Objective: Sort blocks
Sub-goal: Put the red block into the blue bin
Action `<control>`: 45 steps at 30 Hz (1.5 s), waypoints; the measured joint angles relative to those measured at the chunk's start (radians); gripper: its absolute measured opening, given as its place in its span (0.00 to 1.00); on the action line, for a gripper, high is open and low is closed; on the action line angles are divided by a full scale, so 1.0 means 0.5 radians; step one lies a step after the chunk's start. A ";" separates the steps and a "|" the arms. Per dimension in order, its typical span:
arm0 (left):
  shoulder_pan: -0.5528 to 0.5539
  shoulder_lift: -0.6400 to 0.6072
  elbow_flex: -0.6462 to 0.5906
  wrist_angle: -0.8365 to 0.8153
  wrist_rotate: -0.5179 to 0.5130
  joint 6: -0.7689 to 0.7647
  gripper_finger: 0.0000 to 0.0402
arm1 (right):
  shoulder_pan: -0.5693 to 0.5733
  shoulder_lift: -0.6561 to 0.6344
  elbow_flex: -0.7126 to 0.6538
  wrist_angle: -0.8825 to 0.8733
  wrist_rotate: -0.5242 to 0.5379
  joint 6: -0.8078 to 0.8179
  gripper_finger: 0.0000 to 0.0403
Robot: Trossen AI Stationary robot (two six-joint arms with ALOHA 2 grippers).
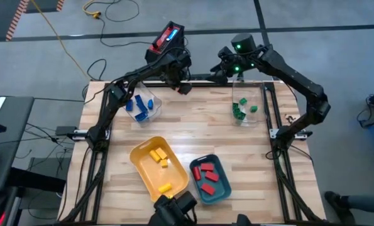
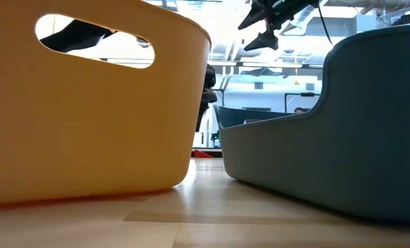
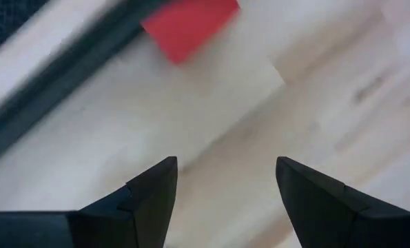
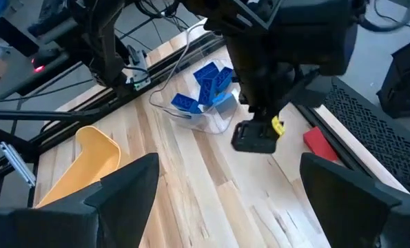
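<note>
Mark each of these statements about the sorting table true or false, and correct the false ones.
1. The blue blocks lie in the yellow tray. False: they sit in a clear container; the yellow tray holds yellow blocks.
2. A red block lies loose on the table near its far edge. True.
3. The left gripper holds that red block. False: its jaws are open and empty.
4. The green blocks are in a clear container. True.
5. The right gripper is open. True.

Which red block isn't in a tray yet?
The lone red block at the table's far edge, under the open left gripper. The other red blocks lie in the teal tray.
</note>
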 joint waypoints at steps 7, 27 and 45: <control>-0.044 -0.072 0.109 0.028 -0.030 0.222 0.60 | 0.030 0.002 0.000 0.015 0.009 -0.009 0.91; -0.128 -0.841 -0.640 1.026 -0.526 0.318 0.45 | -0.163 0.019 -0.854 0.746 0.255 -0.223 0.87; -0.215 -2.036 -2.108 1.492 -0.627 -0.131 0.45 | 0.161 1.100 0.178 0.276 0.404 -0.541 0.81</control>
